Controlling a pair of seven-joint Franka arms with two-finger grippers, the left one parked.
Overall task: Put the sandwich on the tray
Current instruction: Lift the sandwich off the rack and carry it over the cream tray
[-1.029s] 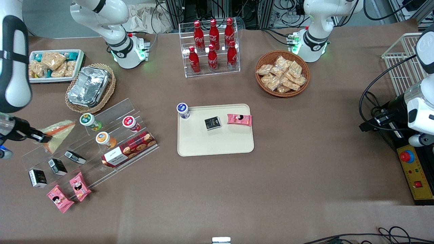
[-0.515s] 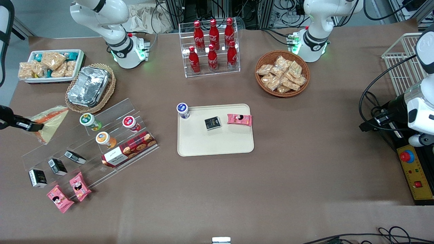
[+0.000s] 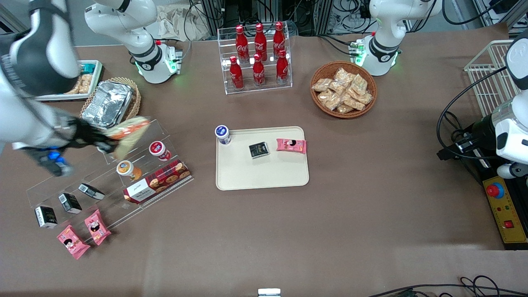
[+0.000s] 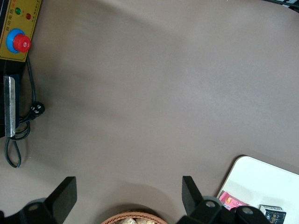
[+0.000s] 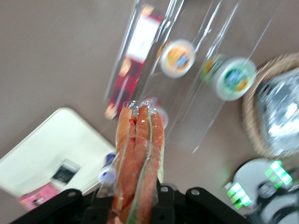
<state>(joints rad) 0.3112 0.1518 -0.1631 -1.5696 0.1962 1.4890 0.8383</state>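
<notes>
Front view, largest first. Brown table [image 3: 371, 214] filling the frame. Cream tray [image 3: 264, 175] at frame centre, flat, long side running across the picture. Clear stepped rack [image 3: 111, 181] at mid-height toward the working arm's end, set at a slant and loaded with cups, a biscuit box and small packets.

Above the rack's upper step: sandwich [image 3: 128, 132], off the table, pinched at its near end by the gripper [image 3: 108, 145]. Fingers closed on the wrap, no daylight between pad and plastic in the right wrist view, where the sandwich [image 5: 138, 163] stands edge-on with orange and green layers showing. Somewhat blurred in both views.

Key relation: tray well apart from the load, toward frame centre and a little lower in the front picture. Wedge's long axis pointing away from the gripper, roughly toward the tray, so leading with the free tip on any carry across. Rack cups directly beneath; height probably needed while crossing.

On the tray, along its upper part in the frame: blue-lidded cup [image 3: 222, 134] at one corner, black packet [image 3: 259, 149], pink packet [image 3: 291, 145]. Lower half bare, nearer the camera, and likely the safest landing spot. Same tray [image 5: 60, 144] visible past the wedge in the wrist view.

Judged stage: grasp done, transport under way, release not yet.
</notes>
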